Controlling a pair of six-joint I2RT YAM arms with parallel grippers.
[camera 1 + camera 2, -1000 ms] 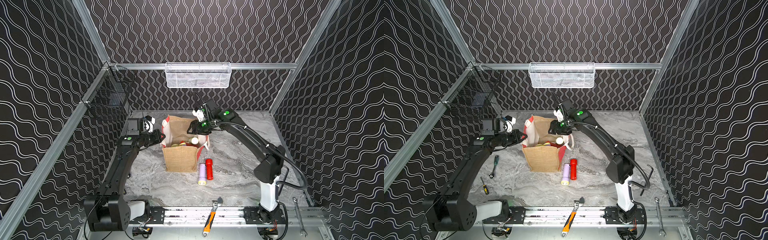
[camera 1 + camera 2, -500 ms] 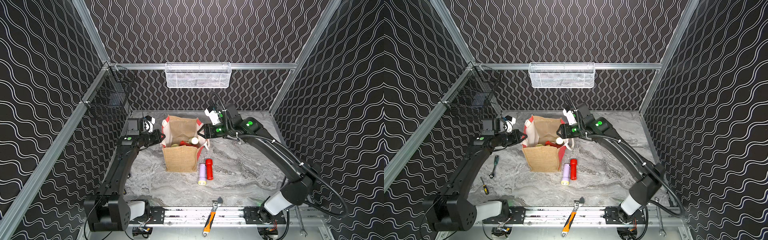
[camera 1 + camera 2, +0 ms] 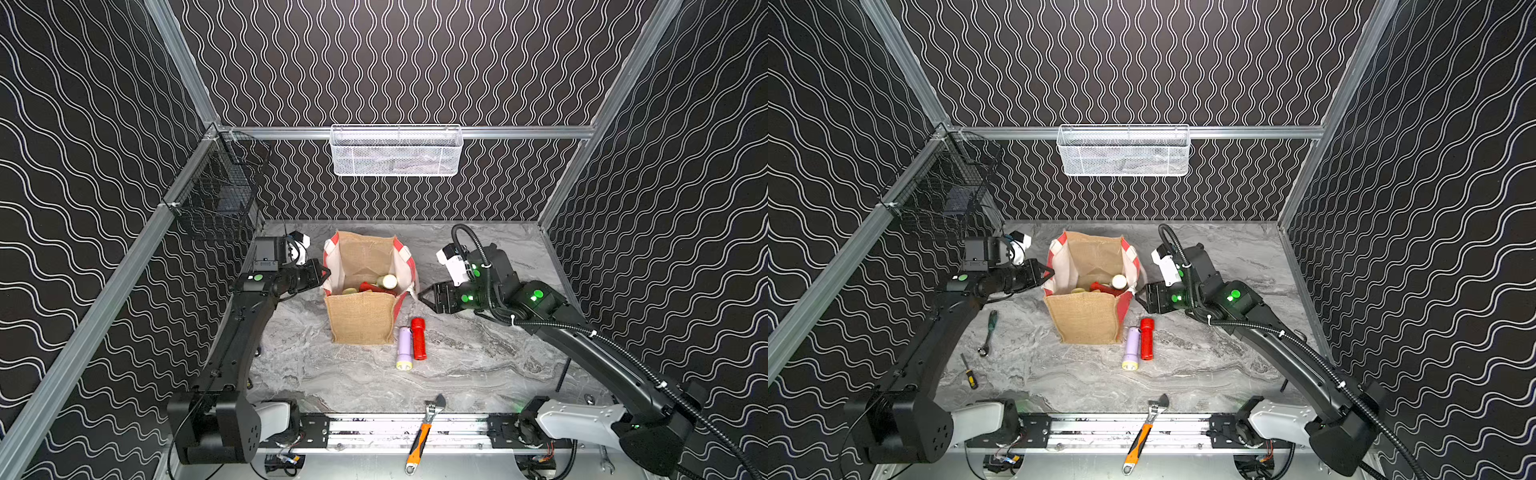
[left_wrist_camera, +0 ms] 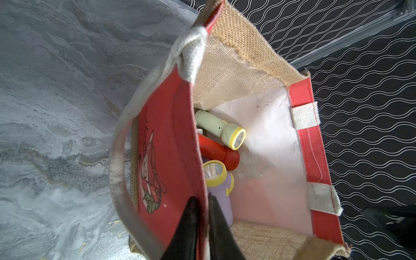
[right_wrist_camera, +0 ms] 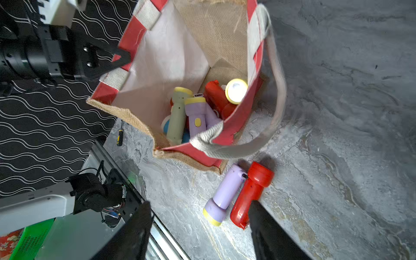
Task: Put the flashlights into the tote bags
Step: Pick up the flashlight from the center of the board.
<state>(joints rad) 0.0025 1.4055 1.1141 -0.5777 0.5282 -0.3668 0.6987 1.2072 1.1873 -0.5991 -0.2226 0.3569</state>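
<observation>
Plainly, with the left end effector (image 4: 202,199) clamped on the tote bag (image 3: 360,320) rim and the right end effector (image 5: 200,203) apart and empty, the lilac flashlight (image 3: 404,347) and red flashlight (image 3: 418,338) lying beside the bag on the bench (image 3: 478,361) look light, rigid, slick: pinch mid-barrel.

The tote bag (image 3: 360,320) is rough woven jute with smooth white lining. The flashlights (image 5: 226,191) are glossy plastic. The counter (image 3: 478,365) looks like smooth grey marble.

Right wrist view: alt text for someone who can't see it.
An open tote bag holds several flashlights, its rim pinched by the left gripper. A lilac flashlight and a red flashlight lie beside it, near the open right gripper.
</observation>
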